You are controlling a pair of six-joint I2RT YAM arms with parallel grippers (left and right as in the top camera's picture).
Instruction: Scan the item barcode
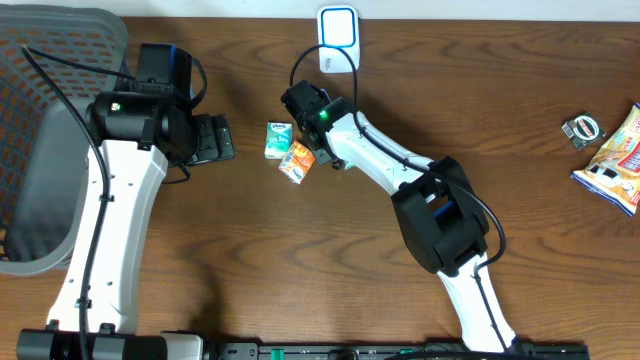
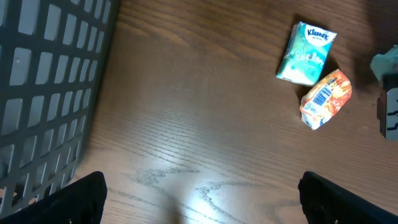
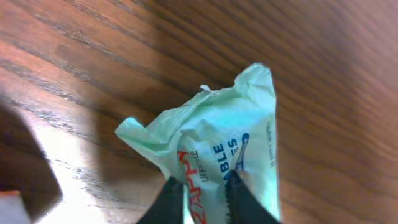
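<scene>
My right gripper [image 3: 202, 198] is shut on a crumpled pale green packet [image 3: 249, 124] with red and blue print, still lying on the wood. From overhead, this gripper [image 1: 312, 118] hangs below the white scanner [image 1: 338, 30] at the table's far edge, and the arm hides most of the packet. A teal tissue pack [image 1: 278, 140] and an orange packet [image 1: 297, 160] with a blue barcode lie just left of it; both show in the left wrist view as the tissue pack [image 2: 306, 53] and orange packet [image 2: 325, 98]. My left gripper [image 2: 202, 205] stands wide open over bare wood, left of them.
A grey mesh basket [image 1: 50, 150] stands at the left edge, close beside my left arm, and its wall [image 2: 43, 93] fills the left of the left wrist view. A snack bag [image 1: 615, 160] and a small item [image 1: 582, 128] lie at the far right.
</scene>
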